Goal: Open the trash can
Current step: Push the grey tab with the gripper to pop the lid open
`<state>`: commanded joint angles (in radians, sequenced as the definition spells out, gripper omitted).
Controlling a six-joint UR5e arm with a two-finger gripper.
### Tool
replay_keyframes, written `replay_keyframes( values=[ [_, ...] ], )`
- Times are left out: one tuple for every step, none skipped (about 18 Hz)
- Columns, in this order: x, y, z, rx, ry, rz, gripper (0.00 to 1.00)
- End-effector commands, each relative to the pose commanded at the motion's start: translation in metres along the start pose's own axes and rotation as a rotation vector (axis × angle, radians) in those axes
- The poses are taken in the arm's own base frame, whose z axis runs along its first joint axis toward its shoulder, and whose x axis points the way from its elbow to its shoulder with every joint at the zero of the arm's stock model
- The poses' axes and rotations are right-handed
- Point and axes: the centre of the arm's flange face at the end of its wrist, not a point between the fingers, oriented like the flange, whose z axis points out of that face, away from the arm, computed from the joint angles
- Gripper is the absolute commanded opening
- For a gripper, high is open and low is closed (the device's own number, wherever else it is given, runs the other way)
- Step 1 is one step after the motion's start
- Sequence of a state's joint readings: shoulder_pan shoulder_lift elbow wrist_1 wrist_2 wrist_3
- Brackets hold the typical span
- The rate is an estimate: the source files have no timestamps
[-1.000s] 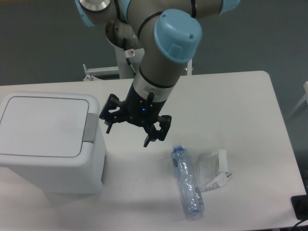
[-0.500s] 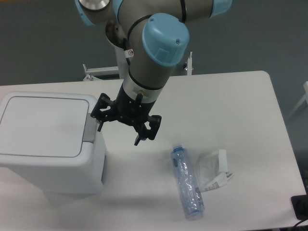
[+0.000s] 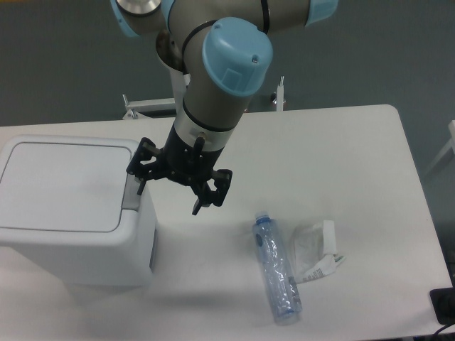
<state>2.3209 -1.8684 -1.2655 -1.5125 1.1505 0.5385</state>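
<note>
Your fingers (image 3: 169, 192) are spread wide and hold nothing. Over the last second they have moved to the left — from a place between the bin and the bottle to the bin's right edge. The left fingertip (image 3: 141, 187) now lies over the grey tab (image 3: 133, 193), and the right one hangs over bare tabletop (image 3: 355, 163). From this high view you cannot tell if the tip already touches the tab or is only above it.

For the task this means, I think, that the approach is almost finished: the tab is what releases the lid, and one tip is lined up to press it. The lid (image 3: 67, 186) is flat and closed.

The bin (image 3: 78, 245) stands at the left side of the tabletop, near the front edge. Its long axis runs left to right in the picture. The tab sits at the middle of the right short side, facing the arm, so the hinge is probably on the far left side — the lid should swing up away from you.

The bottle (image 3: 277, 270) and the crumpled wrapper (image 3: 313, 250) lie well apart from the bin, to the right.
</note>
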Motion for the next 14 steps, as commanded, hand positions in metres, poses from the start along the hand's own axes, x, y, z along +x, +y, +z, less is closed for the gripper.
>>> replay_keyframes(
  values=[
    [-0.001,0.0,0.004,-0.001,-0.001,0.001,1.0],
    [-0.001,-0.001,0.005,0.005,-0.005,0.005,1.0],
    [0.003,-0.003,0.008,0.005,-0.006,0.015,1.0],
    [0.003,-0.003,0.011,0.002,-0.005,0.014,1.0],
    [0.002,-0.001,0.014,-0.003,-0.002,-0.002,1.0],
    [0.002,-0.001,0.015,-0.004,-0.004,-0.012,1.0],
    [0.002,-0.001,0.014,-0.004,-0.004,-0.015,1.0],
    [0.002,-0.001,0.014,-0.004,-0.004,-0.015,1.0],
    [0.002,-0.001,0.015,-0.005,-0.003,-0.015,1.0],
    [0.002,-0.001,0.014,-0.004,-0.004,-0.015,1.0],
    [0.002,-0.001,0.015,-0.005,-0.003,-0.017,1.0],
    [0.002,-0.001,0.014,-0.004,-0.004,-0.016,1.0],
    [0.002,-0.001,0.015,-0.005,-0.003,-0.017,1.0],
    [0.002,-0.001,0.015,-0.005,-0.003,-0.017,1.0]
  ],
)
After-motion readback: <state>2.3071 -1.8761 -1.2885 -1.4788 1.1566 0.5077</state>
